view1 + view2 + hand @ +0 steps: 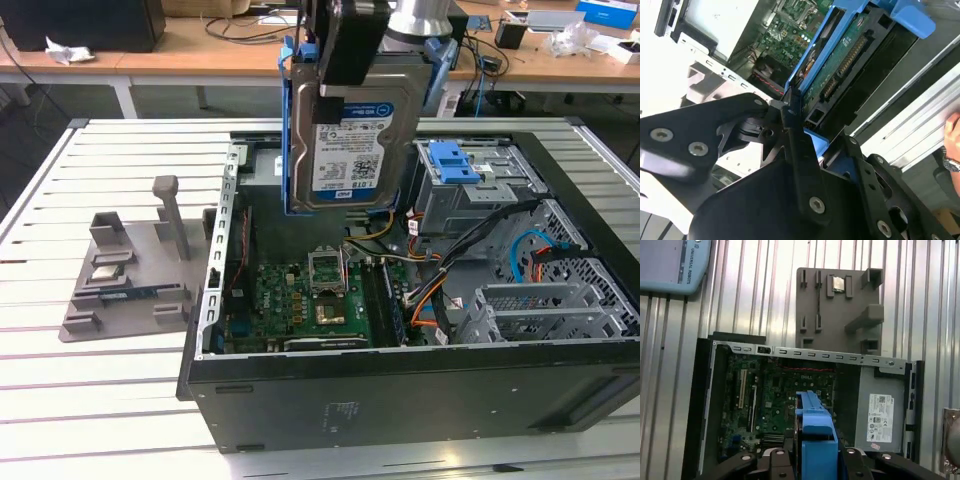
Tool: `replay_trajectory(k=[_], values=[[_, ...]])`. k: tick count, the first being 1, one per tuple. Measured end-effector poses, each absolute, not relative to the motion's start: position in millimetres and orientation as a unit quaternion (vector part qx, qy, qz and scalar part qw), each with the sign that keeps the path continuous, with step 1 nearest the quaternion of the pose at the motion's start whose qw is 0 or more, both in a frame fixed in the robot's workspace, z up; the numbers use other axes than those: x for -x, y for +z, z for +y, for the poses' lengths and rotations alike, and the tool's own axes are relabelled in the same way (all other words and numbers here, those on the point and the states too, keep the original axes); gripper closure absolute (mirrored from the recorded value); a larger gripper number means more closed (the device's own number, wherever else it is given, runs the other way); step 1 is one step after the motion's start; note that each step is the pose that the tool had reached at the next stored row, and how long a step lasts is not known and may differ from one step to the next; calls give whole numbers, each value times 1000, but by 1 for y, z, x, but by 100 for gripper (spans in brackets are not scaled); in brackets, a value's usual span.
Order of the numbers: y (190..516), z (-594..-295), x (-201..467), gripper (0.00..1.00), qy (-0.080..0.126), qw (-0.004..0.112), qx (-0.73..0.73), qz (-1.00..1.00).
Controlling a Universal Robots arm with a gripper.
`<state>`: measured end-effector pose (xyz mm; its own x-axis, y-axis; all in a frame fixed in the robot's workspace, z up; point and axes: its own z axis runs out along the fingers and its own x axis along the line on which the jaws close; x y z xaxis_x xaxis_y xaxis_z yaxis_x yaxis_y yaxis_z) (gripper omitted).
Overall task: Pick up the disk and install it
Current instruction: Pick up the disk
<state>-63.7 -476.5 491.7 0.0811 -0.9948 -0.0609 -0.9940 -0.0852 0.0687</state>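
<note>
The disk point(349, 140), a silver hard drive with a blue-and-white label in a blue carrier frame, hangs upright in the air above the open computer case point(400, 400). My gripper point(343, 62) is shut on its upper part, black fingers clamping both faces. In the second wrist view the gripper point(791, 122) pinches the disk's edge, and the disk's green circuit-board underside point(850, 45) faces the camera. In the first wrist view the disk's blue carrier point(815, 427) sticks out between the fingers, over the motherboard point(785, 400).
A grey drive cage with a blue bracket point(452, 160) stands inside the case at the exterior view's right, among cables. A grey fixture with small parts point(130, 270) lies on the slatted table at the left. A person's hand point(952, 131) shows beside the table.
</note>
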Motion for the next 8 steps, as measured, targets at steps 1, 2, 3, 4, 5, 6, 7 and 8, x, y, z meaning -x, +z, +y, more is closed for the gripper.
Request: replay_trajectory(k=[1, 2, 3, 4, 5, 6, 7, 8], values=[[491, -483, 51, 63, -46, 5, -735, -676], [491, -485, 47, 63, -46, 5, -735, -676], [491, -488, 43, 63, -46, 5, -735, -676], [491, -490, 39, 63, -47, 5, -735, -676], [491, -491, 38, 63, -47, 5, -735, -676], [490, -493, 34, 63, -47, 5, -735, -676], [490, -494, 33, 63, -47, 6, -735, -676], [490, -496, 31, 63, -47, 6, -735, -676]])
